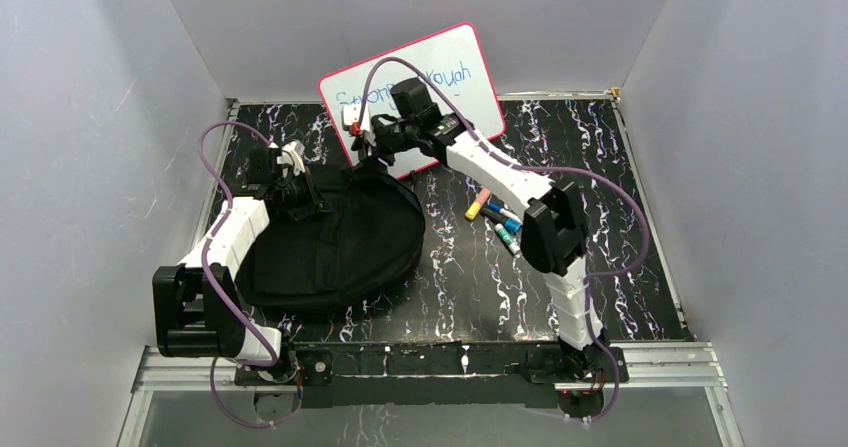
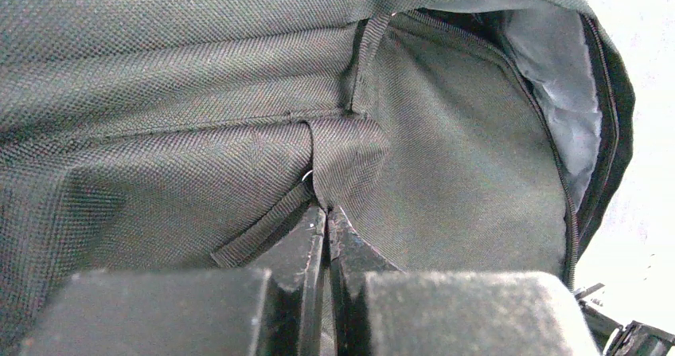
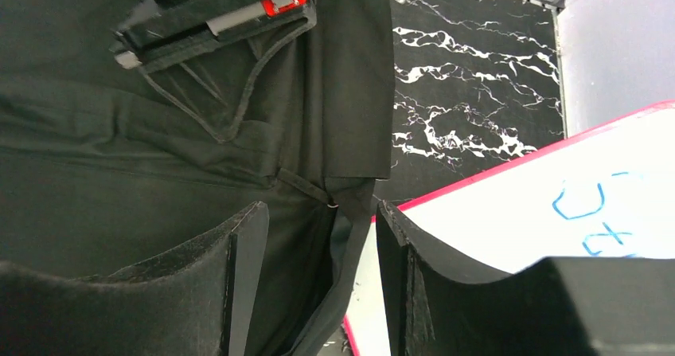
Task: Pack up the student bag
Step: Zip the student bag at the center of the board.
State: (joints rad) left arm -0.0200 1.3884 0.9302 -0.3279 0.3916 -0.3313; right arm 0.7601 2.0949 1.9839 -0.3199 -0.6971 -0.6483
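You were at the opening step: the bag (image 1: 340, 247) lay slumped on the left half of the worktop (image 1: 600, 217), nothing visibly packed, with the markers (image 1: 497, 219) loose to its right and the whiteboard (image 1: 440, 67) propped at the back. Your left fingers (image 2: 301, 252) were pressed together on a fabric tab (image 2: 342, 153) at the bag's rim, with the grey lining (image 2: 557, 77) showing where the mouth gaped. Your right fingers (image 3: 422, 268) were spread, with a hanging strip (image 3: 346, 213) of the bag's edge between them and the whiteboard just beside. The next move probably called for closing the right fingers on that strip without catching the whiteboard, then drawing the two holds apart to widen the mouth.
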